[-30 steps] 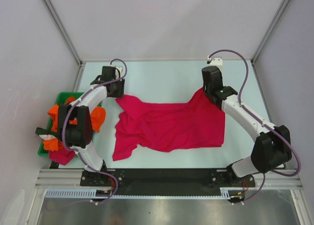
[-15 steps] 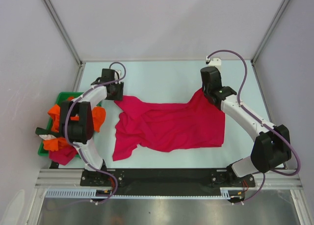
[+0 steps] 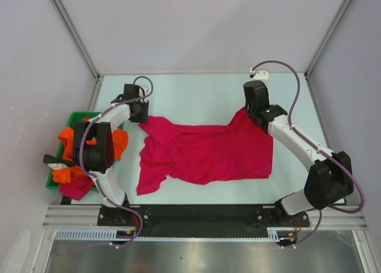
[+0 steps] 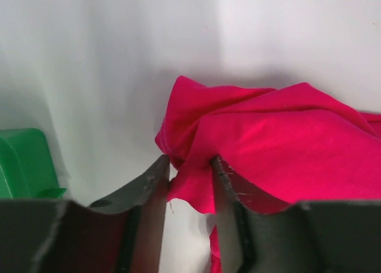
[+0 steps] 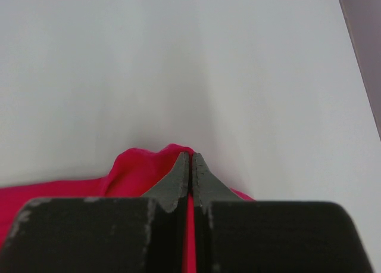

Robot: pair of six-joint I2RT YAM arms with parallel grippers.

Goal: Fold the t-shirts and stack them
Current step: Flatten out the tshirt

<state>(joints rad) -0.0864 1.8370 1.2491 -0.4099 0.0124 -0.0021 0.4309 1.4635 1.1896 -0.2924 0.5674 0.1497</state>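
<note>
Top view high behind the arm bases, looking down on the whole bench (image 3: 196, 88), left wrist view close behind the left gripper (image 4: 189, 161), facing a corner of the crimson t-shirt (image 4: 280, 136), right wrist view likewise behind the right gripper (image 5: 190, 155), shirt shared by all.

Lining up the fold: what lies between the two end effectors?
The crimson-pink t-shirt: in the top view its far edge runs from the left end effector to the right end effector.
</note>
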